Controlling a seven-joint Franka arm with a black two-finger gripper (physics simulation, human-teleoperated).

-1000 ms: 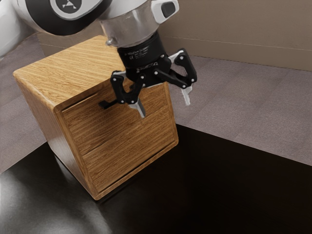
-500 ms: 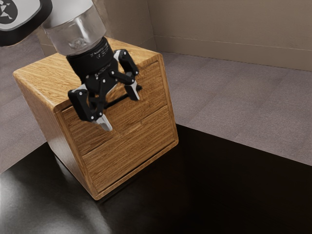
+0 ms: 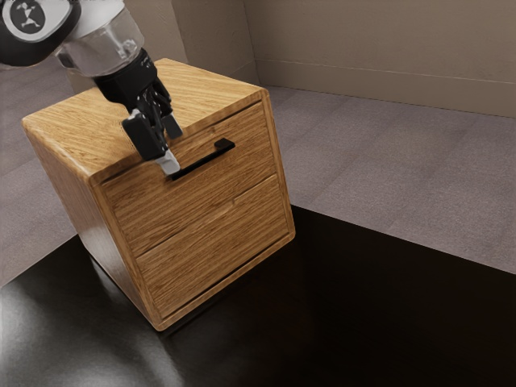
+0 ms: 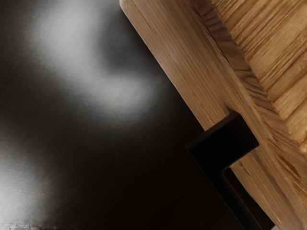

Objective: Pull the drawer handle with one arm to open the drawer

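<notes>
A wooden cabinet [image 3: 81, 121] stands on the black table, with two drawer fronts facing the exterior view's right. The top drawer [image 3: 234, 173] sits flush with the cabinet's front. Its black bar handle [image 3: 205, 157] runs slantwise across it. My gripper [image 3: 165, 161] hangs at the handle's end nearer the exterior view's left, seen almost edge-on, open, with nothing held. One pale fingertip [image 3: 168, 165] is level with that end of the bar. In the wrist view the handle's end [image 4: 223, 143] juts from the wooden front [image 4: 192, 72] just under my hand.
The lower drawer [image 3: 218, 250] lies below the top one. The black tabletop [image 3: 363, 322] stretches in front of the cabinet and toward the exterior view's right. Grey carpet [image 3: 387, 153] and a beige wall [image 3: 387, 40] lie behind.
My hand has swung from the handle's end nearer the exterior view's right across the drawer front to its other end, turning from broadside to nearly edge-on. The drawer has not moved.
</notes>
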